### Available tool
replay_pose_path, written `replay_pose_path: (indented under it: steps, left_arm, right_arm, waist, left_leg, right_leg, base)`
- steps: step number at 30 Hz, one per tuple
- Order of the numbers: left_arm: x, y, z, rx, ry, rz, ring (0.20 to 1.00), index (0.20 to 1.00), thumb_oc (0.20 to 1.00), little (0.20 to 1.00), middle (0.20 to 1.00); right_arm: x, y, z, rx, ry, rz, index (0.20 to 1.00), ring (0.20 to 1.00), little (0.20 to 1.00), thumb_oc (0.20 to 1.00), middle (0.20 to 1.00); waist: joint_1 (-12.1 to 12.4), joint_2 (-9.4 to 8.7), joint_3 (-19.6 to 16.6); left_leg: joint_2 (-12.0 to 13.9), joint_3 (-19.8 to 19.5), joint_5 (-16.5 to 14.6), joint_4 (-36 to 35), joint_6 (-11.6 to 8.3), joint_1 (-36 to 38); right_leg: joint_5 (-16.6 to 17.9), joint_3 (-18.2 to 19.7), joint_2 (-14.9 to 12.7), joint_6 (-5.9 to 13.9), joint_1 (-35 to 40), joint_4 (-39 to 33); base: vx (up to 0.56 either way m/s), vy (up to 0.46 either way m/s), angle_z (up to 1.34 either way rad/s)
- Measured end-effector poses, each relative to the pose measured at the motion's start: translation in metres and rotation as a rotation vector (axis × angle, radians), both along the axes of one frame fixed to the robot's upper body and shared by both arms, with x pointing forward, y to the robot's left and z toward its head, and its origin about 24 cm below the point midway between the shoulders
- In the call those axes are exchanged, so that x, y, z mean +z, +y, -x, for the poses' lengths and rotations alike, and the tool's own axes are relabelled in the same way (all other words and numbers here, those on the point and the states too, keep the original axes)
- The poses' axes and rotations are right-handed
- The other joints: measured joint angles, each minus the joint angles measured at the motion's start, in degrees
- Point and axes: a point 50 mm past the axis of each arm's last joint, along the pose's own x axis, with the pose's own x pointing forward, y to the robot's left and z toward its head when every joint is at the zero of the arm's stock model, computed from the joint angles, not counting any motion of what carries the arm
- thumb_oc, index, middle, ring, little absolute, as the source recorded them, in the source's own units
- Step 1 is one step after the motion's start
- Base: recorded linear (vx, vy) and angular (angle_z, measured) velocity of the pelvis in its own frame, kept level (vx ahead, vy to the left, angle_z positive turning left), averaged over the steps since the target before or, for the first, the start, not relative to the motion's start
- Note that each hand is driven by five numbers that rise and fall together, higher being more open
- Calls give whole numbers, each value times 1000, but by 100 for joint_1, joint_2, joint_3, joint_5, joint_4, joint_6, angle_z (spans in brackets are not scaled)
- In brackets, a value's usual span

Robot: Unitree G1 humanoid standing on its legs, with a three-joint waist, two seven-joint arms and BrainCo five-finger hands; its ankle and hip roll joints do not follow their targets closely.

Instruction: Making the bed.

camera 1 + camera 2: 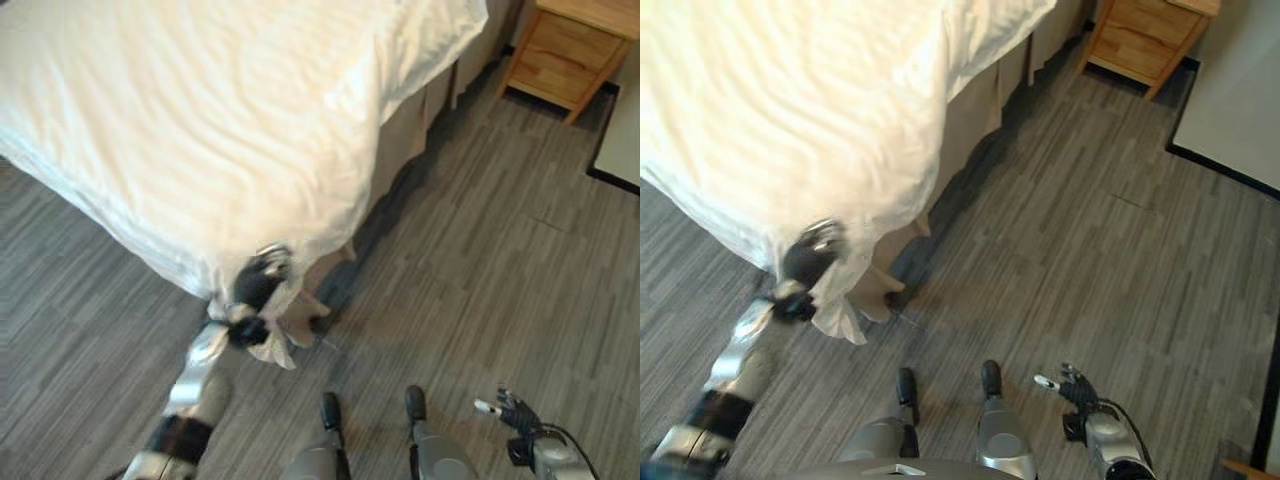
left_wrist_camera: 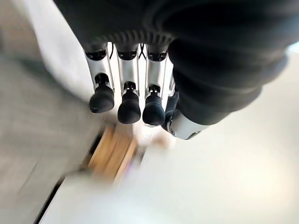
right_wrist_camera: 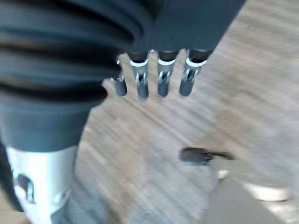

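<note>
The left hand's fingers [image 2: 129, 100] are curled down in a row, and in the wrist view nothing lies between them; beyond them there are pale cloth, grey floor, a white wall and a blurred wooden piece. From the head views the left hand [image 1: 256, 285] is at the near corner of the bed, where the white sheet [image 1: 200, 130] hangs over the edge. The hand is against this hanging corner, and a small bunch of cloth falls just under it. I cannot tell if the fingers pinch the sheet or only touch it.

The right hand's fingers [image 3: 161, 79] hang straight and relaxed, over the grey plank floor [image 1: 520, 260], with nothing in them. The right hand [image 1: 505, 408] is low at the right side, well apart from the bed.

The sheet covers the top of the bed and has soft wrinkles. Under its edge a beige skirt [image 1: 405, 135] goes down to the floor. A wooden nightstand [image 1: 570, 50] stands past the far corner of the bed.
</note>
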Motion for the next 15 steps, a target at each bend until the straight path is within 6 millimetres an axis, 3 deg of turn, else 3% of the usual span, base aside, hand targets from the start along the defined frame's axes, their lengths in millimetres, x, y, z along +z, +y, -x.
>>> replay_pose_path:
  steps: [2, 5, 7, 10, 15]
  left_arm:
    - [-23, 25, 22, 129, 89, 26, 200, 200, 200, 200, 200]
    - [-53, 45, 54, 311, 187, 113, 200, 200, 200, 200, 200]
    - [-58, 49, 59, 374, 199, 128, 200, 200, 200, 200, 200]
    - [-36, 51, 25, 388, 114, 123, 200, 200, 200, 200, 200]
    - [17, 63, -15, 391, -43, 53, 200, 200, 200, 200, 200]
  right_arm:
    - [1, -3, -1, -17, -9, -4, 1000, 1000, 1000, 1000, 1000]
    - [5, -5, -2, -28, -39, -5, 1000, 1000, 1000, 1000, 1000]
    - [9, -3, -9, -15, -74, -10, 1000, 1000, 1000, 1000, 1000]
    - [25, 4, -40, 23, -184, -13, 1000, 1000, 1000, 1000, 1000]
    - [31, 7, -50, 56, -223, -10, 1000, 1000, 1000, 1000, 1000]
  waist:
    - [72, -10, -5]
    - [259, -87, 19]
    - [291, -173, 62]
    - [284, -396, 411]
    - [263, -398, 719]
  left_leg:
    - [-5, -59, -42, 0, -6, 8]
    - [-31, -92, -34, -1, 4, -6]
    - [-31, -117, -10, 0, 37, -63]
    - [-17, -125, 53, 2, 110, -218]
    - [-11, -108, 86, 3, 89, -353]
  right_leg:
    - [-12, -34, -9, 15, 29, 2]
    - [-12, -66, -39, 18, 27, 3]
    - [-12, -97, -38, 18, -8, 3]
    - [19, -117, -17, 16, -157, -7]
    - [92, -114, -13, -50, -288, 2]
  base:
    - [-23, 23, 14]
    - [-33, 20, 7]
    - [-65, 1, 7]
    - [-70, -4, 2]
    - [-7, -1, 0]
